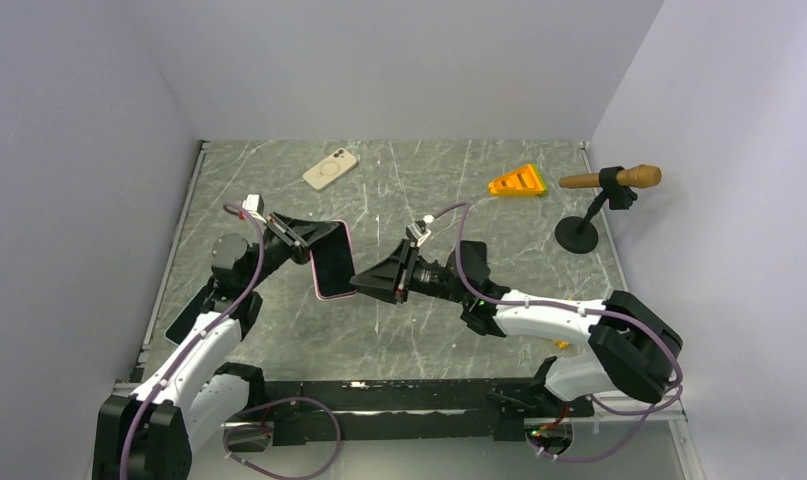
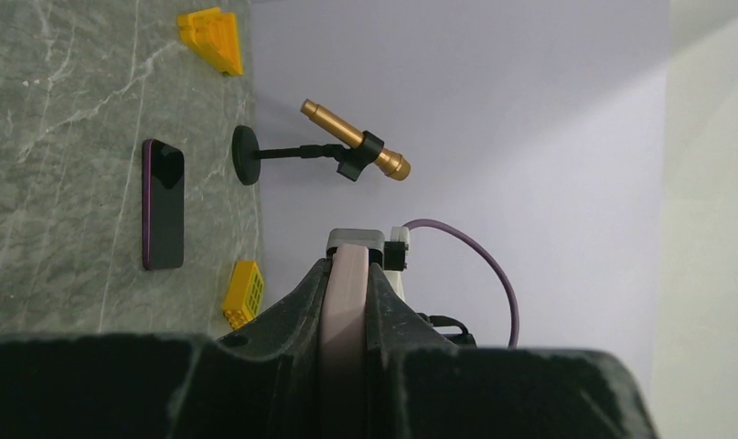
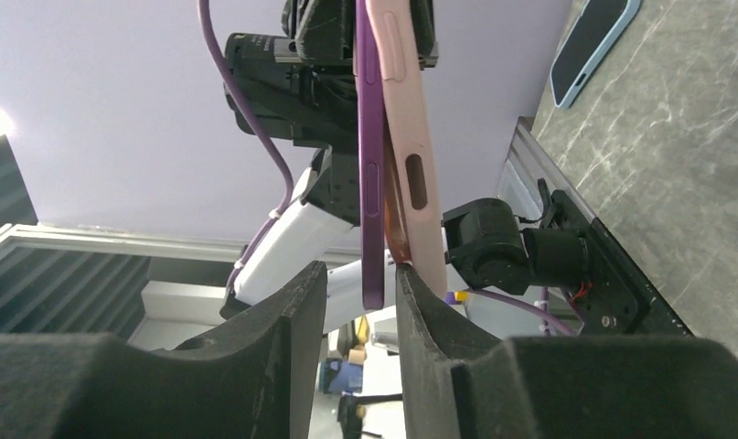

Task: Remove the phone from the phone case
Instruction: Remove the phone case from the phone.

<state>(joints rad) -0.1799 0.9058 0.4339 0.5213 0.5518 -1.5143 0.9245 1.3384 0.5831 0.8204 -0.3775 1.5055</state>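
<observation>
While the left gripper [image 2: 347, 271] is clamped tight on the pink phone case [image 2: 344, 311], the case stands edge-on and upright between its two dark fingers in the left wrist view. Seen from above, the case is held off the grey marbled table [image 1: 429, 340], left of the frame's centre, between the two arms. The right gripper [image 3: 358, 273] meets its lower right edge.

In the right wrist view the purple phone [image 3: 372, 183] has parted from the case along its lower stretch, and a brownish inner lining shows in the gap. The phone's end hangs between the right gripper's fingers. They are slightly apart, with daylight between the left-hand finger [image 3: 292, 347] and the phone. The other finger sits at the seam where phone and case split.

On the table lie a cream case [image 1: 330, 168] at the upper left, an orange wedge [image 1: 517, 181] and a microphone stand [image 1: 579, 232] at the upper right.
</observation>
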